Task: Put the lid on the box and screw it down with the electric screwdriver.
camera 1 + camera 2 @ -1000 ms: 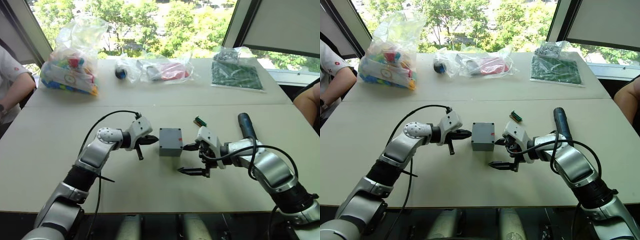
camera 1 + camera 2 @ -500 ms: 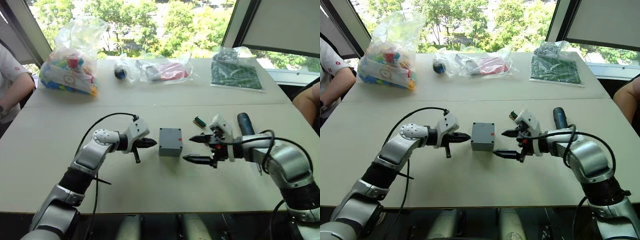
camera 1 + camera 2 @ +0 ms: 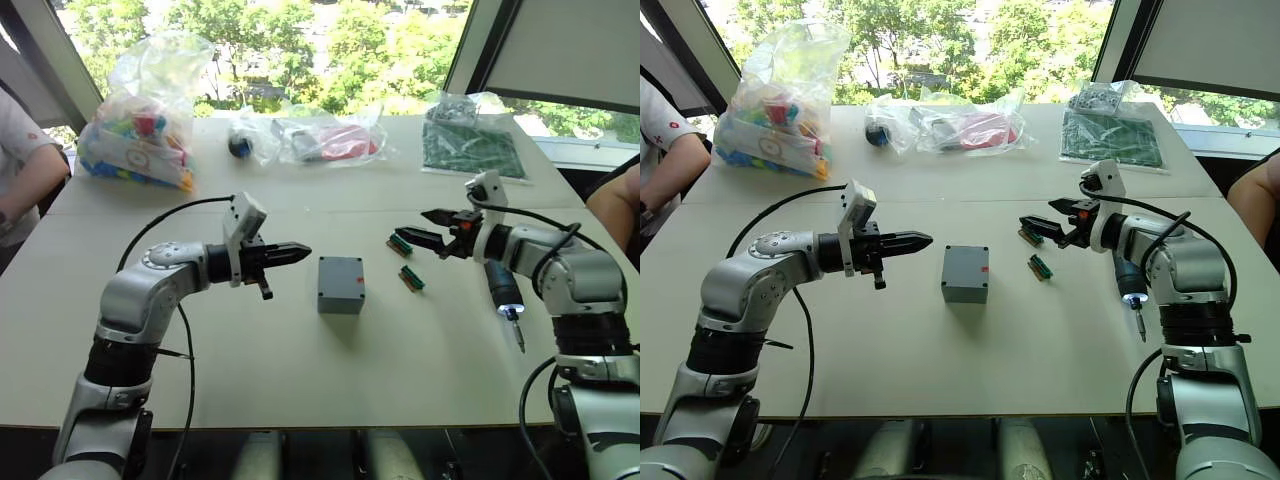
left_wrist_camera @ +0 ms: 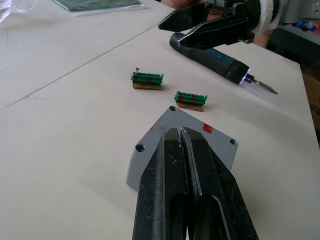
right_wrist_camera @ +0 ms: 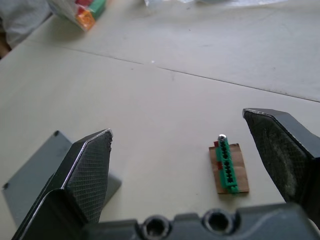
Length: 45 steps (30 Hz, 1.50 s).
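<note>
The right gripper (image 3: 432, 226) is wide open and holds nothing. A second ago it was low down beside the box (image 3: 341, 284), almost touching its right side. Now it is up in the air and well away from the box, above a small green connector (image 3: 400, 244). A second green connector (image 3: 411, 279) lies on the table (image 3: 300, 370) just below it.

The left gripper (image 3: 300, 251) has its two fingers pressed together, with nothing between them. It was close to the box's left side before — now it has pulled back and up a little, and its tip points at the box from a short way off.

So both arms have let the box go. The box sits by itself in the middle of the table. Its top looks flat and closed, with small screw holes in the corners and a little red mark, so the lid (image 4: 186, 134) seems to be on already — though it is hard to tell if it sits all the way down.

The electric screwdriver (image 3: 498, 280) lies on the table to the right of the box, under the right arm, with its metal tip pointing toward the robot. Nobody holds it yet. I think the next job is to take a screw from the green connector, and the open right gripper is the nearest one to it.
</note>
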Available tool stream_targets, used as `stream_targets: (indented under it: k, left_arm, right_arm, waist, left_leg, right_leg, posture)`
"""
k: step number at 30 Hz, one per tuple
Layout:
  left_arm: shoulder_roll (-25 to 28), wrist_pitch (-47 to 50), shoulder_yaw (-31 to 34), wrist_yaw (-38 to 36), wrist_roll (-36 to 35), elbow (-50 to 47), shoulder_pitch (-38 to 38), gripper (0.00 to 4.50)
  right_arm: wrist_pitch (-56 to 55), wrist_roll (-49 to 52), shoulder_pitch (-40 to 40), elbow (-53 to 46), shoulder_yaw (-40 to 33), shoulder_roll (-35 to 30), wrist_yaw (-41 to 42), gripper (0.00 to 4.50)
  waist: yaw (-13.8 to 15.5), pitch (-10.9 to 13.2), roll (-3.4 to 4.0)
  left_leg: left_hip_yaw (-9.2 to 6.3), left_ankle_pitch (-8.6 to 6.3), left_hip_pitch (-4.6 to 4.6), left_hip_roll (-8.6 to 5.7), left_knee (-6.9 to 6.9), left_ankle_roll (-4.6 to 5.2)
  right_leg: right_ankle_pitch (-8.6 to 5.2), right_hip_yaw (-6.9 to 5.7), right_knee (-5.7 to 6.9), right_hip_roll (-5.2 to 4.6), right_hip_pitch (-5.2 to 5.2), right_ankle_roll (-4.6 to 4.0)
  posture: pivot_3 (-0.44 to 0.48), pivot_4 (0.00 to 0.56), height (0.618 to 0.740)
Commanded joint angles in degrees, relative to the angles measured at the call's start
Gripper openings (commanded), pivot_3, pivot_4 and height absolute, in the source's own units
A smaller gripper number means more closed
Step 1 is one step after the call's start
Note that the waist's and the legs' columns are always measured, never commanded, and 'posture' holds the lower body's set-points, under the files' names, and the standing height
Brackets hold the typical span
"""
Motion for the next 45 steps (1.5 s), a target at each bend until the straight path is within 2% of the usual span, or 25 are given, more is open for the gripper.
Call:
stream_targets:
  k: [1, 3, 6, 12, 30, 33, 37, 39, 45]
  left_arm:
    - [1.6, 1.0, -0.5, 1.2, -0.9, -4.9, 1.0, 0.00]
    - [1.8, 1.1, -0.2, 2.5, -0.7, -5.1, 1.9, 0.00]
    - [2.6, 0.1, -1.8, 3.6, 0.7, -6.0, 3.7, 0.00]
    - [2.7, -0.8, -2.4, 4.6, 0.7, -5.7, 3.5, 0.00]
    - [1.5, -1.9, -3.8, 5.5, 0.7, -5.5, 3.8, 0.00]
    - [1.5, -2.0, -4.0, 5.5, 0.7, -5.8, 4.3, 0.00]
    - [1.5, -2.0, -4.2, 5.6, 0.5, -6.2, 4.7, 0.00]
    - [1.4, -2.0, -4.2, 5.6, 0.5, -6.1, 4.7, 0.00]
    - [1.4, -2.3, -4.4, 5.5, 0.6, -5.8, 4.6, 0.00]
  right_arm:
    - [-6.1, -3.2, -3.0, 5.0, 1.7, 2.2, 0.3, 3.51]
    - [-8.1, -4.7, -3.3, 6.0, 3.1, 2.4, 1.5, 2.96]
    - [-12.0, -7.8, -3.3, 8.7, 5.2, 2.6, 2.1, 2.96]
    - [-15.2, -9.7, -4.6, 12.9, 5.0, 3.7, 2.0, 2.96]
    - [-18.6, -12.0, -8.3, 21.2, 4.1, 6.6, 0.8, 2.96]
    - [-19.0, -12.5, -8.2, 21.5, 4.2, 6.7, 1.0, 2.18]
    - [-19.5, -12.9, -8.1, 22.0, 3.9, 6.8, 0.7, 0.55]
    - [-19.7, -13.1, -8.1, 22.2, 4.0, 6.8, 0.7, 0.05]
    - [-19.6, -12.9, -8.2, 22.1, 3.4, 6.7, 0.7, 0.05]
  waist:
    - [0.0, 0.0, 0.00]
    - [0.1, 0.0, 0.01]
    - [0.2, 0.0, 0.01]
    - [0.2, 0.0, 0.01]
    - [0.1, 0.0, 0.01]
    - [0.1, 0.0, 0.01]
    - [0.0, 0.0, 0.01]
    - [0.1, 0.0, 0.01]
    - [0.1, 0.0, 0.01]
  left_leg:
    - [0.01, 0.01, 0.00, 0.00, 0.00, -0.01]
    - [-0.02, 0.01, 0.01, 0.00, 0.00, -0.02]
    - [-0.03, 0.02, 0.01, 0.00, 0.02, -0.04]
    - [-0.03, 0.04, 0.01, -0.01, 0.07, -0.06]
    - [-0.03, 0.04, 0.03, -0.01, 0.04, -0.07]
    - [-0.03, 0.04, 0.03, -0.01, 0.03, -0.07]
    - [-0.03, 0.04, 0.03, -0.01, 0.03, -0.07]
    - [-0.03, 0.04, 0.03, -0.01, 0.03, -0.07]
    - [-0.03, 0.04, 0.03, -0.01, 0.03, -0.07]
  right_leg:
    - [0.00, 0.01, 0.01, 0.00, 0.00, 0.00]
    - [0.00, 0.01, 0.01, 0.02, 0.00, 0.00]
    - [0.00, 0.01, 0.02, 0.02, 0.00, -0.01]
    - [0.01, 0.01, 0.01, 0.02, 0.05, -0.02]
    - [0.01, 0.01, 0.02, 0.02, 0.04, -0.02]
    - [0.01, 0.01, 0.02, 0.02, 0.04, -0.02]
    - [0.01, 0.01, 0.02, 0.02, 0.04, -0.02]
    - [0.01, 0.01, 0.02, 0.02, 0.04, -0.02]
    - [0.01, 0.01, 0.02, 0.02, 0.04, -0.02]
  posture:
    - [0.000, 0.150, 0.740]
    - [0.000, 0.150, 0.740]
    - [0.000, 0.150, 0.740]
    - [0.000, 0.150, 0.740]
    - [0.000, 0.150, 0.740]
    - [0.000, 0.150, 0.740]
    - [0.000, 0.150, 0.740]
    - [0.000, 0.150, 0.740]
    - [0.000, 0.150, 0.740]
